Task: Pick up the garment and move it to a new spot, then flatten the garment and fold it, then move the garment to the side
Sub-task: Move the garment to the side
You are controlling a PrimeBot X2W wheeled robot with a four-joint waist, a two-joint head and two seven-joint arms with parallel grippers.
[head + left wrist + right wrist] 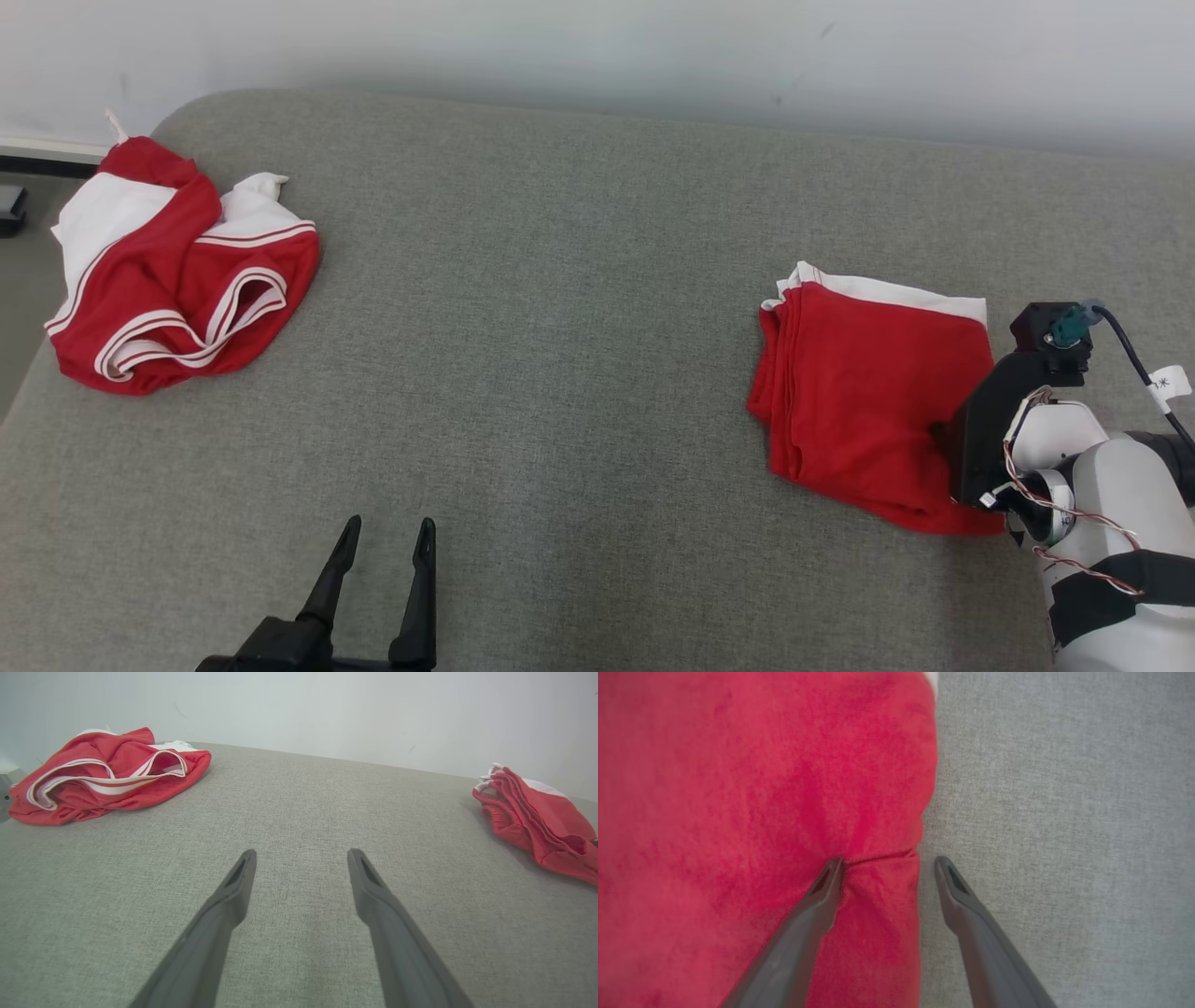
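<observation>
The right gripper [889, 860] hangs over the right edge of the folded red garment [868, 392], its 2 dark fingers spread and pinching nothing: in the right wrist view 1 fingertip is over the red cloth, the other over bare surface. The left gripper [389, 525] is also spread wide and empty, low over the grey surface [560, 327] at the near left.

That surface is a grey woven covering with rounded far corners, backed by a plain white wall [653, 47].

The folded garment lies on the robot's right side. It runs slightly longer from far to near, with a white band along its far edge and stacked folds facing left. A crumpled red and white garment [177, 271] sits at the far left corner, well apart.

A white tag [1169, 383] on the right arm's cable bears a dark mark too small to read.
</observation>
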